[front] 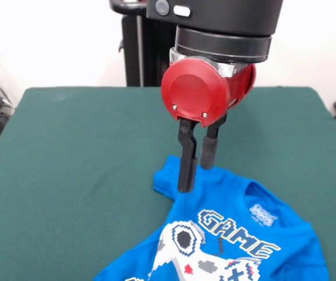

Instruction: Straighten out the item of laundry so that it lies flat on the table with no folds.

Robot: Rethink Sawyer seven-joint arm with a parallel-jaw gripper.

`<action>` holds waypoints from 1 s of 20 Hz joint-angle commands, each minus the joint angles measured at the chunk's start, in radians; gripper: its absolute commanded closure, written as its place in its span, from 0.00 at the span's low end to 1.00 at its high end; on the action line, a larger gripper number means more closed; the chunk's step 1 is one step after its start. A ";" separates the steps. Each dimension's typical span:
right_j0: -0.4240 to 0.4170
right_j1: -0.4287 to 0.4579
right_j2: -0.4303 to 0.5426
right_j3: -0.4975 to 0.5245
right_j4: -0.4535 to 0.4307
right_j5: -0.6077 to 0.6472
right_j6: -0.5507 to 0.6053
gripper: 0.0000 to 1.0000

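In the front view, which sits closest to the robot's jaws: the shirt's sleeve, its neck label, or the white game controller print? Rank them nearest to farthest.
From the gripper, in the front view:
1. The sleeve of the blue T-shirt, right at the jaws, on the picture's left.
2. The neck label, to the picture's right and lower.
3. The controller print, lowest, toward the bottom edge.
Label and print are not far apart in rank.

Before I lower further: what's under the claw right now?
The claw hangs over the blue shirt's bunched sleeve, near the collar. Green table shows around it. Whether the fingertips touch the cloth, or what the fold hides, cannot be seen.
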 commanded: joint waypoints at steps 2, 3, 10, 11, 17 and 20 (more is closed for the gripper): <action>0.023 0.070 0.123 -0.006 0.054 -0.262 -0.034 0.00; 0.025 0.071 0.123 -0.003 0.057 -0.265 -0.037 0.00; 0.037 0.072 0.175 0.016 0.126 -0.137 -0.090 0.00; 0.036 0.073 0.179 0.017 0.131 -0.117 -0.098 0.00; 0.050 0.093 0.202 0.045 0.165 -0.038 -0.131 0.00; 0.055 0.101 0.198 0.061 0.150 -0.081 -0.134 0.00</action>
